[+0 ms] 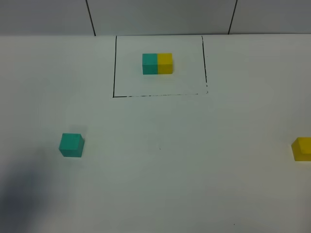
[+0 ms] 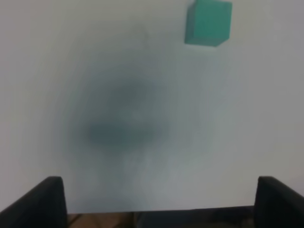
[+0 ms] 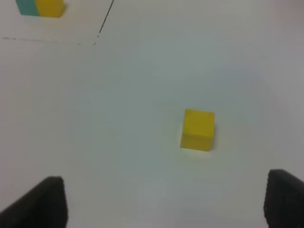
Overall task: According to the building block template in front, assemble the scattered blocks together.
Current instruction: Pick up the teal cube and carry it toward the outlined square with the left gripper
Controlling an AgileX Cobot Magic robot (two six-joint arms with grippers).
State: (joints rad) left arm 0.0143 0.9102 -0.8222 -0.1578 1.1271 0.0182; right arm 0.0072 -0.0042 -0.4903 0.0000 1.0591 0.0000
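The template (image 1: 157,63) is a teal cube joined to a yellow cube inside a thin black drawn rectangle at the back middle of the white table; it also shows in the right wrist view (image 3: 40,7). The loose teal cube (image 1: 71,145) lies at the left and shows ahead of my left gripper (image 2: 156,199), which is open, empty and well short of it (image 2: 208,22). The loose yellow cube (image 1: 302,148) lies at the right edge. My right gripper (image 3: 164,199) is open and empty, with that cube (image 3: 197,129) a short way ahead. Neither gripper shows in the exterior view.
The white table (image 1: 160,170) runs to a grey tiled wall (image 1: 160,14) at the back. A dark shadow (image 1: 19,194) falls on the table's front left corner. The black frame line (image 3: 105,18) shows in the right wrist view.
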